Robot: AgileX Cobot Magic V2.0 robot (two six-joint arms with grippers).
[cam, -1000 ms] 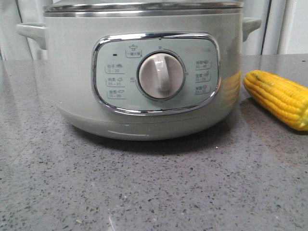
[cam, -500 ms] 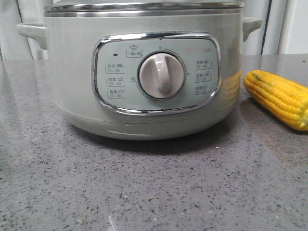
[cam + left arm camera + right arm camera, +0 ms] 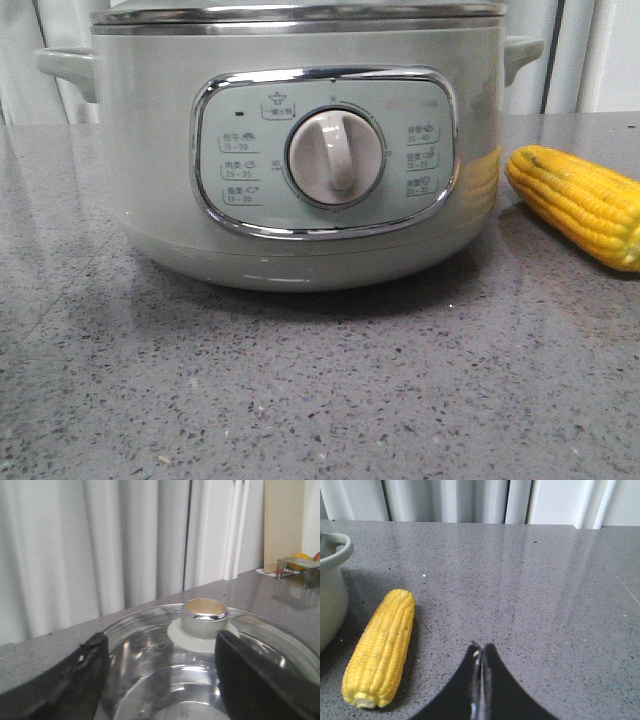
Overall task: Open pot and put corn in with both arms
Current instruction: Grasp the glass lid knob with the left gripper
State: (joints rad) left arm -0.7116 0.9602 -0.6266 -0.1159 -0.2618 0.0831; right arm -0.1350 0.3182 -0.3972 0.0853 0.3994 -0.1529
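In the front view the pot (image 3: 300, 150) is cut off above its steel rim, so the lid and both grippers are out of sight, and the corn (image 3: 580, 205) runs off the right edge. The small print on the control panel (image 3: 325, 150) is too fine to read. The left wrist view crops the glass lid (image 3: 200, 680) and blurs the fruit basket (image 3: 297, 565) far behind

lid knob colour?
Pale grey knob with a shiny brass-toned metal top; left wrist view shows it best.

- We see a grey speckled counter (image 3: 320, 400).
- The pot (image 3: 300, 150) stands on it.
- The corn (image 3: 580, 205) lies just beside the pot.
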